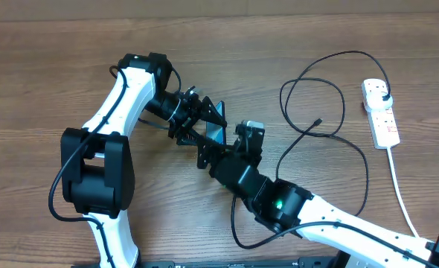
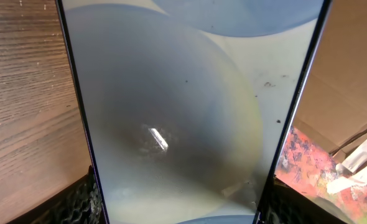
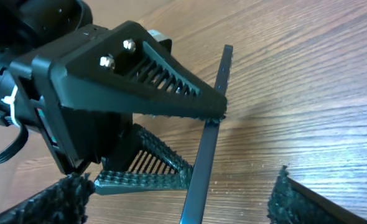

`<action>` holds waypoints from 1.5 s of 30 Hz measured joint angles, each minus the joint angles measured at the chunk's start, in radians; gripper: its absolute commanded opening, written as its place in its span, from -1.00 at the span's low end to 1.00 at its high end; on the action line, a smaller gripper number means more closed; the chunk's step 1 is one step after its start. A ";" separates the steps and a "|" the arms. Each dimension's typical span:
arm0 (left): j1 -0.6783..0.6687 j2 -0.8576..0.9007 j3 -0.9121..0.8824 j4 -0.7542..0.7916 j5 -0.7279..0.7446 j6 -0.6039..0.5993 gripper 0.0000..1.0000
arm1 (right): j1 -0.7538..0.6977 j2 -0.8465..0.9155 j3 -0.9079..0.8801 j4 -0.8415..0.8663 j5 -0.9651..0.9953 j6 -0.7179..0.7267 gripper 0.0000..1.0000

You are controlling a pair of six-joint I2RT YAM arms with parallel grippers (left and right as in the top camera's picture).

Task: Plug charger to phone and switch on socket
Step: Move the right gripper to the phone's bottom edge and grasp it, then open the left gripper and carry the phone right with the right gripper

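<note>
My left gripper (image 1: 207,121) is shut on the phone (image 1: 216,128), holding it by its long edges, tilted up on edge above the table. Its pale lit screen (image 2: 183,112) fills the left wrist view between the fingers (image 2: 78,200). In the right wrist view the phone (image 3: 205,149) shows edge-on, clamped by the left fingers (image 3: 158,81). My right gripper (image 3: 183,208) stands open, its fingertips (image 3: 305,202) wide on either side of the phone's end and not touching it. The charger (image 1: 314,80) loops on the table to the right, its small connector (image 1: 318,120) lying free and its plug (image 1: 384,97) in the socket (image 1: 383,123).
The socket's white cord (image 1: 402,195) runs down the right side toward the front edge. The right arm (image 1: 331,223) crosses the lower right of the wooden table (image 1: 41,67). Cardboard and coloured clutter (image 2: 333,162) show past the phone in the left wrist view.
</note>
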 measured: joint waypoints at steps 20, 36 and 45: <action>0.000 0.000 0.000 0.000 0.000 0.000 0.25 | -0.004 0.154 0.000 0.149 -0.012 0.004 0.23; 0.004 0.000 0.000 0.001 0.002 0.000 0.25 | -0.006 0.158 0.000 0.141 0.039 0.009 -0.80; 0.013 0.000 0.002 0.003 0.019 0.000 0.71 | -0.013 0.159 -0.001 0.134 0.050 0.026 -0.92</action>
